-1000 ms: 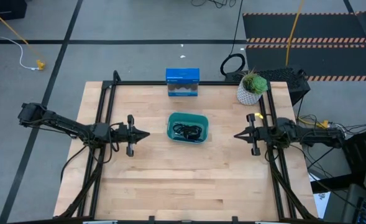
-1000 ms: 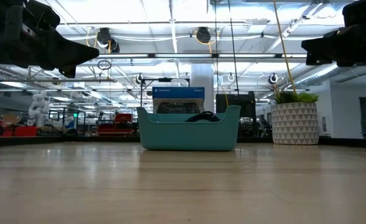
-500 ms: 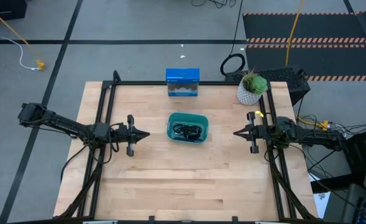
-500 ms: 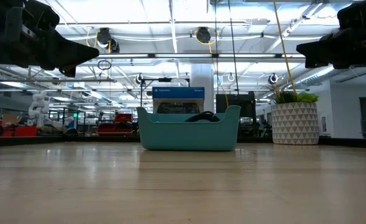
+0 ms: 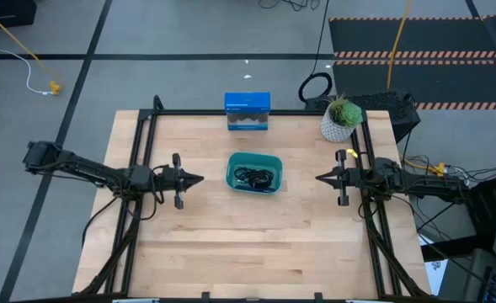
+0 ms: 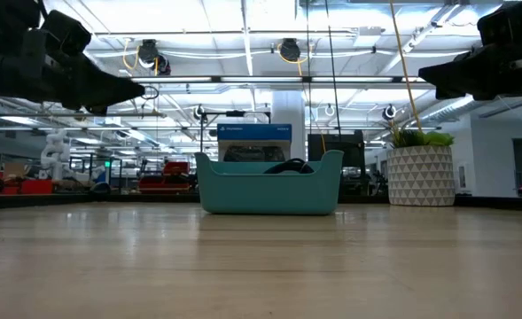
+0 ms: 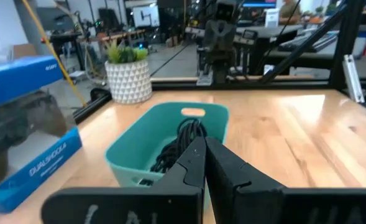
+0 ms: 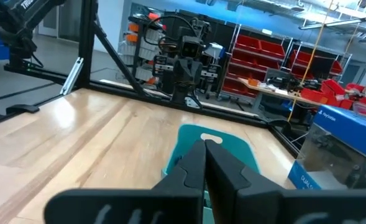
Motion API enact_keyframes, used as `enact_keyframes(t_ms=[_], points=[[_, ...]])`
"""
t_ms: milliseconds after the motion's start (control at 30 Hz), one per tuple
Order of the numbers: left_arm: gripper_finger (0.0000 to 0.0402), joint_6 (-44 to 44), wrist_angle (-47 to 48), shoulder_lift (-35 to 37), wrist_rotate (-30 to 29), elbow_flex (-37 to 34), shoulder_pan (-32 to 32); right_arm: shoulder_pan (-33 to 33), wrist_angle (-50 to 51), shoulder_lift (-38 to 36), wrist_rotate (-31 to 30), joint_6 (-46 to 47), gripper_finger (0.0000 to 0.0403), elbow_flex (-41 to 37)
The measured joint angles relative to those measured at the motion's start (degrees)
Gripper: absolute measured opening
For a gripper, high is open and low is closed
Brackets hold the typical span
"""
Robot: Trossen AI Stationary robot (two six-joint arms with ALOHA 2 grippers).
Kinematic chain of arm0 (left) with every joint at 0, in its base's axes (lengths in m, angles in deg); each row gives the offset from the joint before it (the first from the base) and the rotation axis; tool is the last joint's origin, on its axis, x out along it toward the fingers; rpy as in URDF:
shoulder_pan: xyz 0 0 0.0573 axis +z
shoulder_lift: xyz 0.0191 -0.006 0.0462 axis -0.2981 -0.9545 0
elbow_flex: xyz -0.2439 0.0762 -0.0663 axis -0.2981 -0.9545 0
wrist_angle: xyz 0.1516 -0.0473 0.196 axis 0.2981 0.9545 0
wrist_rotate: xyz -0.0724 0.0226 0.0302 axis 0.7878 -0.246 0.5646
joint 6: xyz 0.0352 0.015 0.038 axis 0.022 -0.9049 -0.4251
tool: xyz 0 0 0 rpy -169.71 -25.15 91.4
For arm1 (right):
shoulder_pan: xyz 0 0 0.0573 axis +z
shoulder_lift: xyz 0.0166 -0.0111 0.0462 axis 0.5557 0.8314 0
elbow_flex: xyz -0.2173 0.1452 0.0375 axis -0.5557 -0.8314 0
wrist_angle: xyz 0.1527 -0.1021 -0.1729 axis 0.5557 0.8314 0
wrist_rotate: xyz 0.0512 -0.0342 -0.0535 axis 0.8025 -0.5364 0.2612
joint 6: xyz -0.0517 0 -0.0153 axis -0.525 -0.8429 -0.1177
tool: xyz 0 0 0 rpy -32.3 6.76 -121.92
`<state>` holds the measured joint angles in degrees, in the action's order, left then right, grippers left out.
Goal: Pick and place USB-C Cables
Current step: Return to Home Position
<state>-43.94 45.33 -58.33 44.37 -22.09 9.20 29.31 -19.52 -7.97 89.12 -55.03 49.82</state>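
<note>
The USB-C cables (image 5: 255, 177) lie as a black tangle inside the teal bin (image 5: 233, 171) at mid-table. A dark hump of them shows above the bin's rim (image 6: 289, 166), and in the left wrist view they fill its bottom (image 7: 178, 144). I cannot make out a blue-purple one. My left gripper (image 5: 199, 178) hovers shut to the left of the bin, pointing at it (image 7: 202, 142). My right gripper (image 5: 318, 178) hovers shut to the right of the bin, pointing at it (image 8: 205, 144). Both are well above the table (image 6: 141, 89) (image 6: 422, 73).
A blue controller box (image 5: 248, 111) stands at the far edge behind the bin. A potted plant in a white pot (image 5: 342, 120) sits at the far right corner. A black ring-shaped cable loop (image 5: 317, 87) lies beyond the table. Bare wood stretches toward the near edge (image 5: 248, 244).
My left gripper has shifted slightly toward the far edge, dipped a little and rolled about its own axis, staying shut. My right gripper has crept a little toward the bin and slightly down. The bin and cables have not moved.
</note>
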Motion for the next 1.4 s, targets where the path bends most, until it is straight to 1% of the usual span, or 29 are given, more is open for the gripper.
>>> enact_keyframes(t_ms=[133, 233, 333, 700, 900, 1200, 1333, 1400], points=[[0.0007, -0.16, 0.15, 1.26, 0.35, -0.02, 0.58, 0.02, -0.08, -0.02, -0.04, -0.01, 0.0, 0.0], [0.0007, -2.06, 0.4, 3.68, 2.11, -0.01, 0.98, 0.02, -0.13, -0.02, -0.07, -0.3, 0.0, -0.02], [0.0007, -2.89, 2.71, 6.88, 3.55, 0.01, 1.59, 0.02, -0.17, -0.02, -0.07, -0.06, 0.0, -0.01], [0.0007, -2.67, 17.44, 19.84, 9.5, 0.01, 4.83, 0.02, -0.24, -0.02, -0.07, -0.1, 0.0, -0.02], [0.0007, -3.28, 22.84, 26.96, 11.81, 0.01, 6.37, 0.02, -0.28, 0.0, -0.07, -0.1, 0.0, -0.02], [0.0007, -1.81, 33.47, 36.25, 12.31, 0.01, 7.39, 0.02, -0.31, 0.0, -0.07, -0.1, 0.0, -0.02], [0.0007, -1.06, 37.53, 39.58, 14.6, 0.01, 7.39, 0.02, -0.31, 0.0, -0.07, -0.1, 0.0, 0.0], [0.0007, -0.49, 39.2, 40.82, 14.86, 0.01, 7.39, 0.02, -0.31, -0.01, -0.07, -0.1, 0.0, -0.01]])
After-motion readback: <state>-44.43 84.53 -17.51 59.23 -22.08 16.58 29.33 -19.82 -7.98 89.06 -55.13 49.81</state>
